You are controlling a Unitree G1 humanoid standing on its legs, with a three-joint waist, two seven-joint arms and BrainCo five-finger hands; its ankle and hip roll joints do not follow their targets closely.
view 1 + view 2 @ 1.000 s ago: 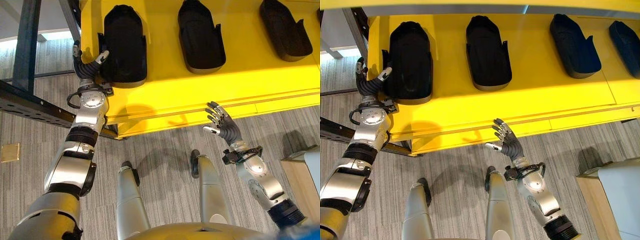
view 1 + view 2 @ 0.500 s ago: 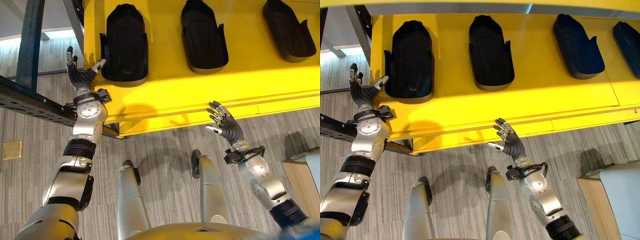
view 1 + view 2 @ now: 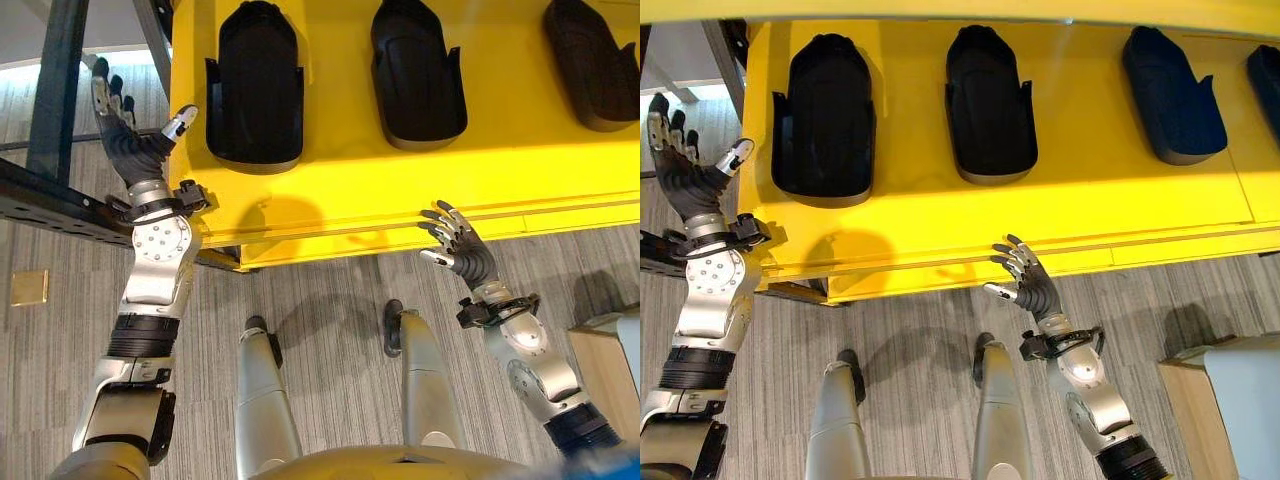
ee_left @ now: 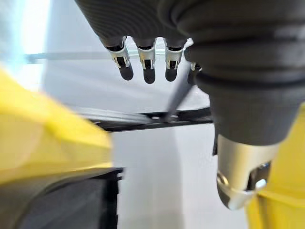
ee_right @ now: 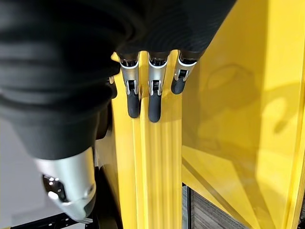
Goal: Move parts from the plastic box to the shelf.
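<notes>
Parts sit in a row on the yellow shelf, and with my left hand spread empty beside the leftmost one and right hand relaxed open at the shelf edge, I'd pull both clear before turning away.
</notes>
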